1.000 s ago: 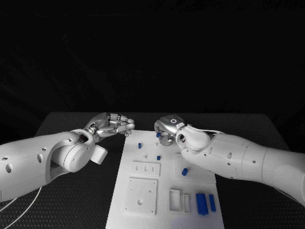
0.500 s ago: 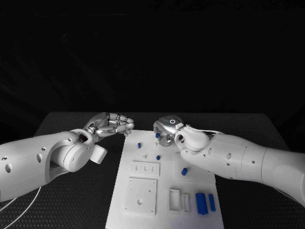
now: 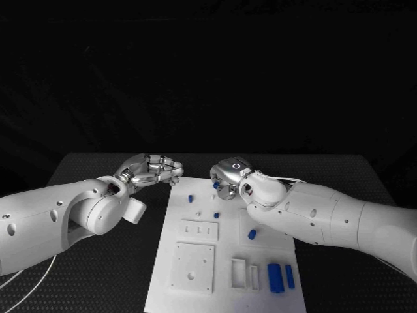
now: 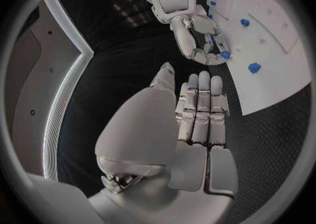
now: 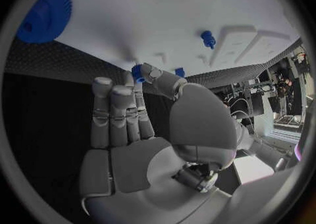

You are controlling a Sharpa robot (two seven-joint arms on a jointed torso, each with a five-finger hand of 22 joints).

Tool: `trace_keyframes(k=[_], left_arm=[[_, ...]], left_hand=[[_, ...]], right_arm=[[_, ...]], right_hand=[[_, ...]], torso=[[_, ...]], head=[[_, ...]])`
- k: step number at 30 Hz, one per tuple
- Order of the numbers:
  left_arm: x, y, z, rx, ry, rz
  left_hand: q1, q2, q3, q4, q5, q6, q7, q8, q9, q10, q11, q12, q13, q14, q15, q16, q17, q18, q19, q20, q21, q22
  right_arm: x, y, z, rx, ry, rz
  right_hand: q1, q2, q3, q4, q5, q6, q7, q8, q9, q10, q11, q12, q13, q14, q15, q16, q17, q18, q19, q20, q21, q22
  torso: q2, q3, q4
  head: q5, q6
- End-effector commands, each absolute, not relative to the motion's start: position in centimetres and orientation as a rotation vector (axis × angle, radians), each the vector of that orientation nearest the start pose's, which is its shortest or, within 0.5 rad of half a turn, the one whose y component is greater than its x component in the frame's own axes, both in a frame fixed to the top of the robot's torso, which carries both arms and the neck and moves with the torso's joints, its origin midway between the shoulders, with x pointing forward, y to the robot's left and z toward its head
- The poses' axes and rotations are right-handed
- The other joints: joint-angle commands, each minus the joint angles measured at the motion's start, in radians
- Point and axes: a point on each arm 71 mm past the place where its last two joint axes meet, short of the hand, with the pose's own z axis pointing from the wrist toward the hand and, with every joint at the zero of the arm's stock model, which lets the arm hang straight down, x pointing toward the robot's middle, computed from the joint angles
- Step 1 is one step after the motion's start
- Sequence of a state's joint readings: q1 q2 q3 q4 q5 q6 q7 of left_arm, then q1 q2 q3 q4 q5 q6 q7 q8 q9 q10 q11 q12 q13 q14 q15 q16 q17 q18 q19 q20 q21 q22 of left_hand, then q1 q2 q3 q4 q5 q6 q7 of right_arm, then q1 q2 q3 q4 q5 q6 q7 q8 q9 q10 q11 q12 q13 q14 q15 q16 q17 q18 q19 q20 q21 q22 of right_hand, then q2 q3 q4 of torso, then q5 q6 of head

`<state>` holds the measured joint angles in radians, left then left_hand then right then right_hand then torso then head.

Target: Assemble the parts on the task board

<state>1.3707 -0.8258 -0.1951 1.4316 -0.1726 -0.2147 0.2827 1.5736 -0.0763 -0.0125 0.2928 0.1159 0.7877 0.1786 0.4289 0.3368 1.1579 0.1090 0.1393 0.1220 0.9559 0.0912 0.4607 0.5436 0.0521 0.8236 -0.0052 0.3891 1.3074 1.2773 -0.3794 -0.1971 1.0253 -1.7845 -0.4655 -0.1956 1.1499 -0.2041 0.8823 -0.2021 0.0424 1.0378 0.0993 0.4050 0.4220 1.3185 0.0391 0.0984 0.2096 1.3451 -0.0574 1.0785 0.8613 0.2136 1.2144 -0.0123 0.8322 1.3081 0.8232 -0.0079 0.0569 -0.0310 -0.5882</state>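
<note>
Board (image 3: 194,287) top edge partly hidden behind right hand (image 3: 231,176), pinching blue part (image 3: 216,184); left hand (image 3: 152,171) curled, empty, frame centre-left.

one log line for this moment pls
left hand: curled, holding nothing, beside task board | right hand: pinching small blue part at board's far end | two blue bars: lying on board's near right

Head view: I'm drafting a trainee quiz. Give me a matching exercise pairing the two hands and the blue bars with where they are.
1. left hand
2. right hand
3. two blue bars

A. lying side by side near the task board's near right corner
B. over the black table, off the board's far left corner
C. at the board's far end, pinching a small blue part

Pairs: 1-B, 2-C, 3-A
</note>
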Motion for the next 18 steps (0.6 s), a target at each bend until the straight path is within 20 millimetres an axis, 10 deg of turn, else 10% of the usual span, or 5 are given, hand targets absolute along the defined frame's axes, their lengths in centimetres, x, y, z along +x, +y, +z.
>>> trace_keyframes(k=[1, 11, 18], left_arm=[[51.34, 22.12, -15.77, -0.843, 1.616, -1.415], [51.33, 22.1, -15.77, -0.843, 1.616, -1.415], [51.34, 22.05, -15.78, -0.843, 1.617, -1.416]], left_hand=[[-0.007, -0.006, 0.007, -0.001, -0.005, -0.005, 0.005, -0.005, 0.001, 0.001, 0.005, -0.006, -0.001, 0.003, 0.002, -0.005, 0.001, 0.018, -0.006, -0.002, -0.005, 0.005], [-0.008, -0.006, 0.007, -0.001, -0.005, -0.005, 0.005, -0.006, 0.001, 0.002, 0.005, -0.007, -0.001, 0.003, 0.002, -0.005, 0.002, 0.018, -0.006, -0.002, -0.005, 0.005], [-0.008, -0.006, 0.007, -0.001, -0.005, -0.005, 0.005, -0.006, 0.001, 0.002, 0.005, -0.007, -0.001, 0.003, 0.002, -0.006, 0.002, 0.018, -0.006, -0.002, -0.005, 0.005]], right_arm=[[55.46, -9.78, -20.29, -0.503, 1.438, 0.346], [55.64, -9.88, -20.35, -0.492, 1.446, 0.347], [55.66, -9.69, -20.39, -0.486, 1.454, 0.352]], right_hand=[[0.003, 0.002, 0.006, -0.002, 0.006, 0.005, 0.0, 0.005, 0.041, 0.009, 0.006, 0.002, 0.002, -0.017, -0.01, 0.006, -0.001, 0.048, -0.003, -0.005, 0.005, 0.02], [0.0, -0.003, 0.011, 0.0, 0.006, -0.001, 0.002, 0.001, 0.042, 0.004, 0.008, -0.003, 0.004, -0.019, -0.008, 0.005, -0.005, 0.048, -0.007, -0.004, 0.006, 0.019], [-0.013, -0.048, -0.002, 0.01, 0.006, -0.047, 0.021, -0.025, 0.037, -0.043, 0.028, -0.032, -0.002, -0.019, 0.011, 0.001, -0.017, 0.048, -0.011, -0.003, 0.008, 0.018]], torso=[[0.0, 0.0002, 0.0014], [0.0, -0.0005, 0.0009], [0.0, -0.0011, 0.0025]], head=[[-0.002, 0.0], [-0.002, -0.001], [-0.003, -0.001]])
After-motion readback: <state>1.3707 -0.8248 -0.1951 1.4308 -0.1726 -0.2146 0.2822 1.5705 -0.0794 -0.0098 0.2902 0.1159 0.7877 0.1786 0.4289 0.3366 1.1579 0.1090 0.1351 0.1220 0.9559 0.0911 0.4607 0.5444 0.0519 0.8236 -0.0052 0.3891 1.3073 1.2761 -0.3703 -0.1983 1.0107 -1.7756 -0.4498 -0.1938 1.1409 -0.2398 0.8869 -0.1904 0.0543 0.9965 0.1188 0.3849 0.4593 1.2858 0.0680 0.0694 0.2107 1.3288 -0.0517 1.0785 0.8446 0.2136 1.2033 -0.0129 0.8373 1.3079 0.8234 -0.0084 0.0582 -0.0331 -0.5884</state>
